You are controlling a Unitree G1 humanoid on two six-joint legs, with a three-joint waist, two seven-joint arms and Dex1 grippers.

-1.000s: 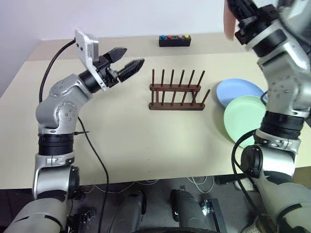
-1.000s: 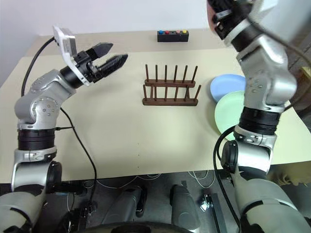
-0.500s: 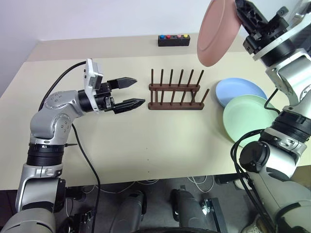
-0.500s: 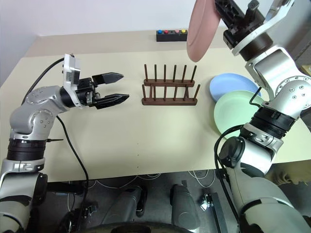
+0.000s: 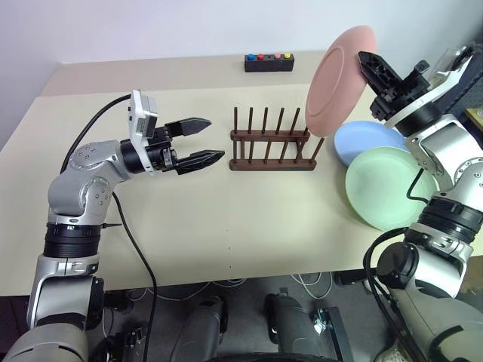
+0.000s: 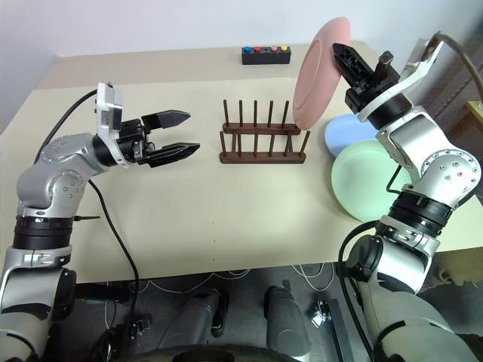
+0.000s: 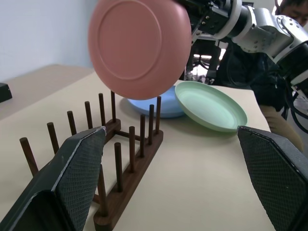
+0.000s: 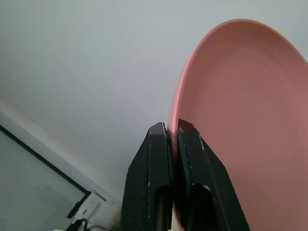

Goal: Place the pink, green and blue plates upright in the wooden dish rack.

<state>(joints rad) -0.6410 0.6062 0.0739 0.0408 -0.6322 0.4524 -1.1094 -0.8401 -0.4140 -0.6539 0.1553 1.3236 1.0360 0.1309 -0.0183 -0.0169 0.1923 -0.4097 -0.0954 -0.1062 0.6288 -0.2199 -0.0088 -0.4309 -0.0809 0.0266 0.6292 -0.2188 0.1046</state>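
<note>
Pink plate [image 5: 339, 79] pinched at its rim by right gripper [image 5: 371, 69], near-upright in the air, over the right end of wooden dish rack [image 5: 273, 143], not yet between pegs. Head views: green plate [image 5: 381, 187] and blue plate [image 5: 366, 142] flat on table [image 5: 226, 219] right of rack, green overlapping blue; left gripper [image 5: 195, 141] spread wide, holding nothing, level, just left of rack; black button box [image 5: 269, 62] at far edge, irrelevant. Left wrist view: plate face-on above the far pegs, lower edge close over peg tops; rack empty, slots run crosswise. Right wrist view: right gripper's fingers [image 8: 154, 159] clamped tight on the rim, one each side, grip looks thin. Advice: square plate plane to a peg gap before descending, lower edge-first between two peg pairs, slow. Keep grip until rim seats on base rails. Risks: rim catching a peg top and dragging the light rack; plate pivoting in the narrow pinch. Left gripper well placed to brace rack end if needed. Prefer an end slot, leave room for two more.
</note>
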